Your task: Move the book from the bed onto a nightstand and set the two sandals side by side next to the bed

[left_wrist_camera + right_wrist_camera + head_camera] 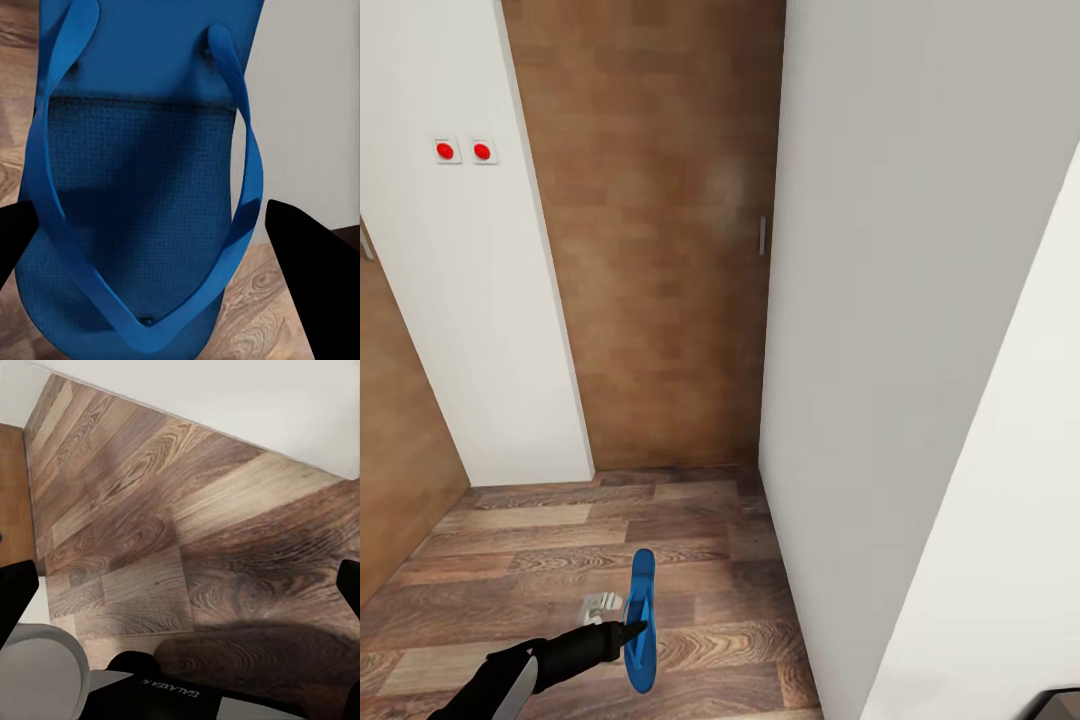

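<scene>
the left claw (pixel 628 630) sits low in the head view, left of centre, closed on a blue sandal (pixel 640 620) held on edge above the wood-plank floor (pixel 530 560). in the left wrist view the sandal (pixel 142 195) lies between the two dark fingers (pixel 307 262), its blue straps meeting at the toe. a tan wooden door (pixel 660 250) stands ahead between white walls (pixel 880 300), with two red-buttoned switches (pixel 463 151) at upper left. the right claw (pixel 180 585) hangs over bare floor, fingers wide apart.
</scene>
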You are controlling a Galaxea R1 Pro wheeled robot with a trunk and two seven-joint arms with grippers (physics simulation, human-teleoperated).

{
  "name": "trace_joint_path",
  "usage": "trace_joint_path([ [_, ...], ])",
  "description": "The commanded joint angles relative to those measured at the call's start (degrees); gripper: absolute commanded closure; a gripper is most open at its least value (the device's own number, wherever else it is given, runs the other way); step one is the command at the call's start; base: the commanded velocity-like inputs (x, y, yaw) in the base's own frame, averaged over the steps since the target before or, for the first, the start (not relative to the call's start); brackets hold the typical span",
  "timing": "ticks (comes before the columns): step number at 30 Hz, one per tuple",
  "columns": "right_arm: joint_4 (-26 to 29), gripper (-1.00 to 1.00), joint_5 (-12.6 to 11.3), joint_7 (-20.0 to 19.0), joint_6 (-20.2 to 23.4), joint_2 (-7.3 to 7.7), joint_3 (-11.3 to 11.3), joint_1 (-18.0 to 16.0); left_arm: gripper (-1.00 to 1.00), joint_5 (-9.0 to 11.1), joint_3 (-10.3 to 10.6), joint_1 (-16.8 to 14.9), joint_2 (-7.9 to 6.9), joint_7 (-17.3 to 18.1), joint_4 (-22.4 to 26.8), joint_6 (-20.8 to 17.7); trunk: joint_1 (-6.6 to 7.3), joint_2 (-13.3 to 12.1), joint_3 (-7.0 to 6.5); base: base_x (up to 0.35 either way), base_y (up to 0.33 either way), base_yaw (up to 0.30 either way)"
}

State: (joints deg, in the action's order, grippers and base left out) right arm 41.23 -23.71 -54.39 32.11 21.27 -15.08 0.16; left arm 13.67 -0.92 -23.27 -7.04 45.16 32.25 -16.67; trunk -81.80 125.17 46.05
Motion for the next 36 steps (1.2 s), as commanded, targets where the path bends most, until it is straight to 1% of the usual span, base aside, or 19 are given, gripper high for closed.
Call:
trace_joint_path([
  [1, 0.07, -1.0, -0.3, 0.0, 0.41, 0.0, -0.04, 0.02, 1.0, 0.4, -0.09, -0.02, 0.01, 0.19, 0.01, -0.56, 0.01, 0.02, 0.05, 0.0, 0.0, 0.0],
  [7, 0.08, -1.0, -0.29, -0.01, 0.41, 0.01, 0.0, 0.01, 1.0, 0.43, -0.13, -0.02, 0.01, 0.19, 0.01, -0.56, 0.01, 0.02, 0.05, 0.0, 0.0, 0.073],
  [21, 0.08, -1.0, -0.31, -0.01, 0.41, 0.0, 0.0, 0.02, 1.0, 0.47, -0.12, -0.02, 0.01, 0.19, 0.01, -0.58, 0.01, 0.02, 0.05, 0.0, 0.0, 0.254],
  [31, -0.02, -1.0, -0.37, -0.1, 0.41, 0.0, 0.08, 0.02, 1.0, 0.48, -0.09, -0.02, 0.07, 0.19, -0.05, -0.56, 0.01, 0.02, 0.05, 0.0, 0.0, 0.011],
  [36, -1.71, -1.0, -0.34, -0.03, 0.41, -0.05, 0.31, 0.02, 1.0, 0.48, -0.12, -0.02, 0.38, 0.19, -0.04, -0.56, 0.01, 0.02, 0.05, 0.0, 0.0, 0.0],
])
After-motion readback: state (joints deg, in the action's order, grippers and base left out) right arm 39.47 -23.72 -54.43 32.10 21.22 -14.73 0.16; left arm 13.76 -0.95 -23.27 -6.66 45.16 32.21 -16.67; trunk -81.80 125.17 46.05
